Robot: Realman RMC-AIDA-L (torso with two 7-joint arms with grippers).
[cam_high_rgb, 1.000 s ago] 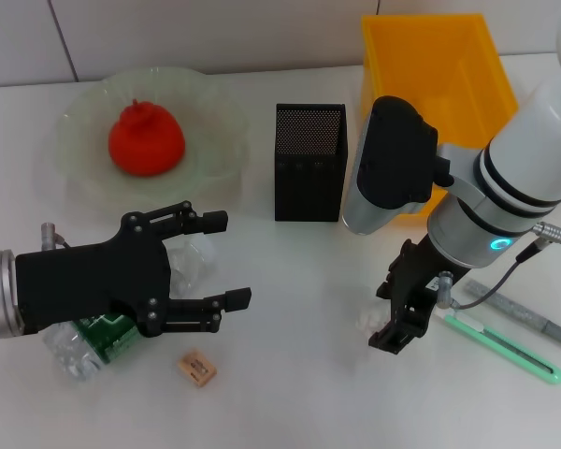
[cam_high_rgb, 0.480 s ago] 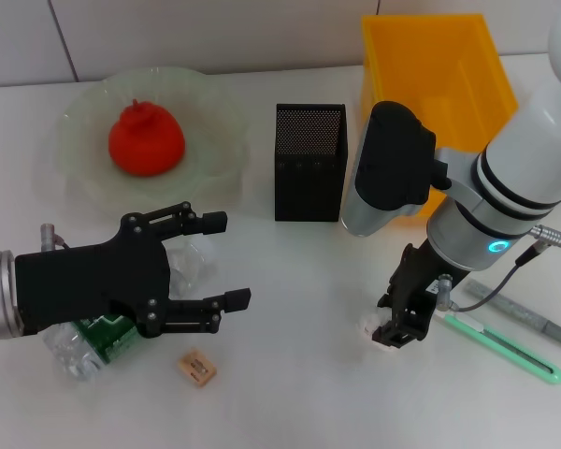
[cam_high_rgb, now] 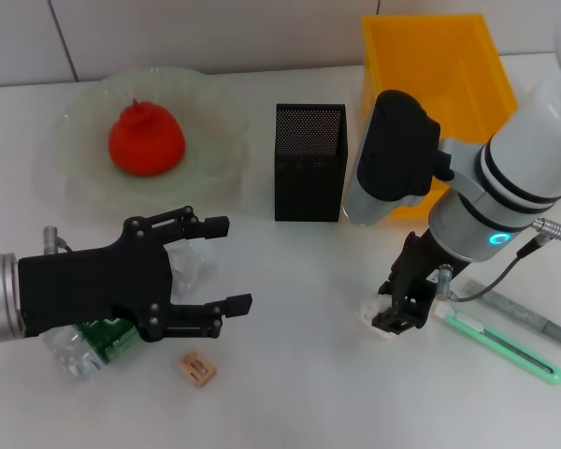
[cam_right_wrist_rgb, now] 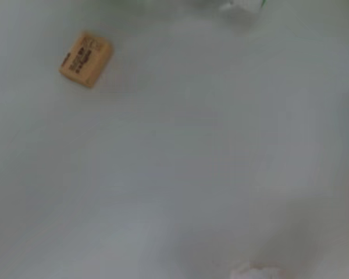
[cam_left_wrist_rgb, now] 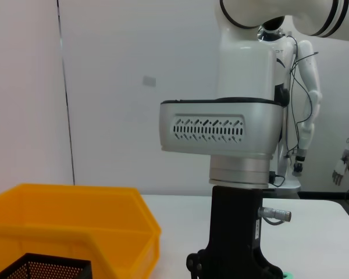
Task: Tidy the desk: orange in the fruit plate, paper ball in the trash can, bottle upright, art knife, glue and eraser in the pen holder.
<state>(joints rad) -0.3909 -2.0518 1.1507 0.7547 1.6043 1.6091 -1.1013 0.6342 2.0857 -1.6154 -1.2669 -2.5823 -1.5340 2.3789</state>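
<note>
Right black gripper (cam_high_rgb: 399, 311) is low on the white worktop (cam_high_rgb: 299, 374), fingers closed around the small white crumpled paper ball (cam_high_rgb: 372, 313), mostly hidden; only its edge shows. Left black gripper (cam_high_rgb: 215, 264) hangs w/ fingers spread wide over the clear plastic bottle (cam_high_rgb: 93, 339) lying on its side, partly covered. Tan rectangular eraser (cam_high_rgb: 197, 367) lies just beside it. Green art knife (cam_high_rgb: 501, 346) and grey glue stick (cam_high_rgb: 528, 315) lie near the right edge. Yellow plastic bin (cam_high_rgb: 430, 65) stands behind, partly hidden by right arm.
</note>
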